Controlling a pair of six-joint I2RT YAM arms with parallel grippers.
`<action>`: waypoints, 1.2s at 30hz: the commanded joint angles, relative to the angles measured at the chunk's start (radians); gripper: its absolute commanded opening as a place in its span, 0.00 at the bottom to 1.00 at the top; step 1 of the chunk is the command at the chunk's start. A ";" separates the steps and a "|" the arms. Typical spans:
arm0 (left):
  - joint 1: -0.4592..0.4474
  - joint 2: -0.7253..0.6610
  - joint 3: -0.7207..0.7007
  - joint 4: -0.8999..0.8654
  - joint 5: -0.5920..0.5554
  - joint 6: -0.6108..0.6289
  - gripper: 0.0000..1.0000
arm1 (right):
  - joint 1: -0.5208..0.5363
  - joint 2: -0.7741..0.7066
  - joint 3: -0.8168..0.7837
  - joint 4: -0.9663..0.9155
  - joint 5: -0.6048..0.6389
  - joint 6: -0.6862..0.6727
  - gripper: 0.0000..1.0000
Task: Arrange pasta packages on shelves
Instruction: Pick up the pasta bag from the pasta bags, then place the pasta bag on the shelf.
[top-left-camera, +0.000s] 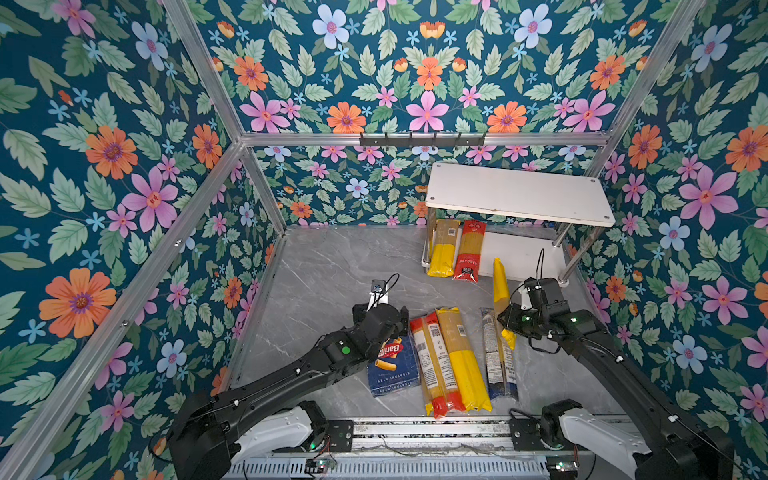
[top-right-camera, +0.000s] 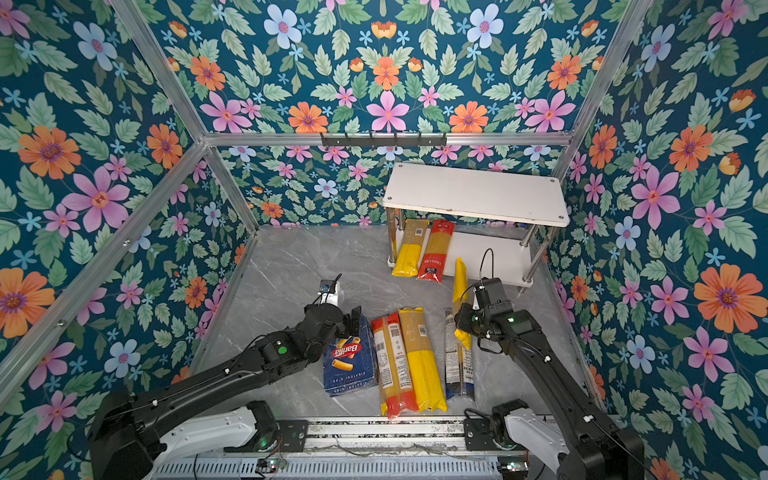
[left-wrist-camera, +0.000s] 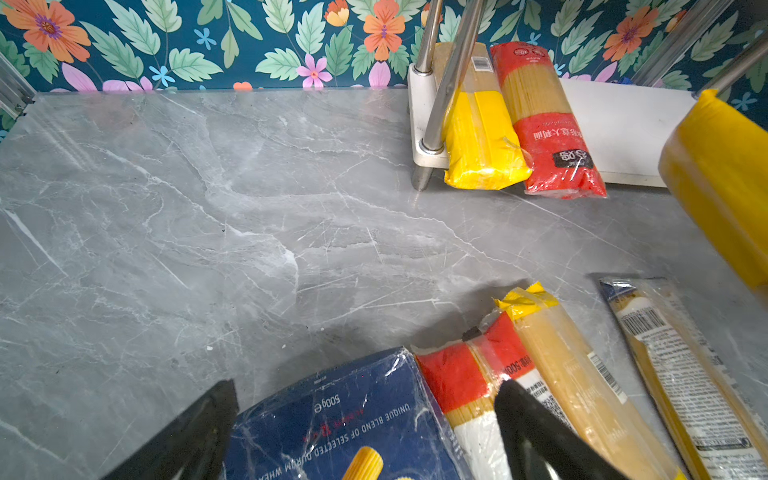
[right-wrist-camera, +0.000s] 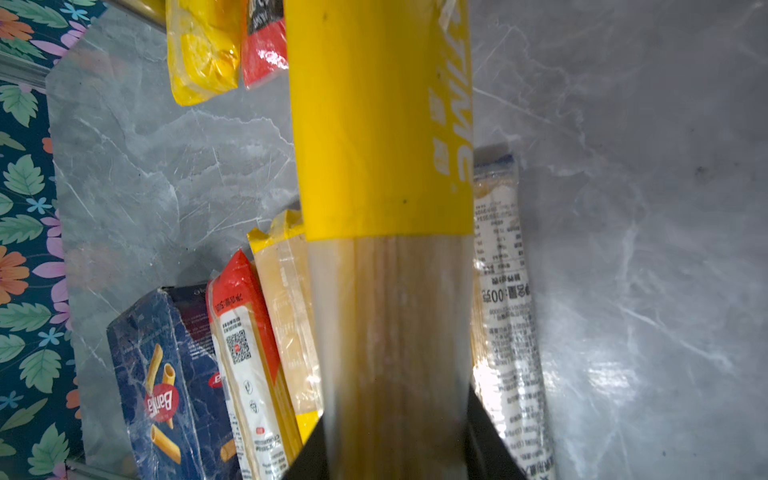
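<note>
The shelves stand at the back right. On the lower board lie a yellow bag and a red bag, their ends overhanging the front. My right gripper is shut on a yellow-and-clear spaghetti bag, held above the table and pointing toward the shelves. My left gripper is open, its fingers well above the far end of the blue Barilla pack. Beside that pack lie a red-and-white bag, a yellow bag and a clear dark-blue bag.
The grey marble table is walled by floral panels on three sides. A black hook rail hangs on the back wall above the shelves. Aluminium frame bars run along the walls, and a metal rail crosses the front edge.
</note>
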 joint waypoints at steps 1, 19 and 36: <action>0.002 0.019 -0.003 0.043 -0.012 0.031 1.00 | -0.033 0.048 0.037 0.149 -0.021 -0.060 0.16; 0.074 0.073 0.036 0.109 0.024 0.125 1.00 | -0.184 0.553 0.339 0.395 -0.130 -0.086 0.16; 0.168 0.107 0.050 0.110 0.108 0.126 1.00 | -0.220 0.761 0.480 0.419 -0.088 -0.089 0.31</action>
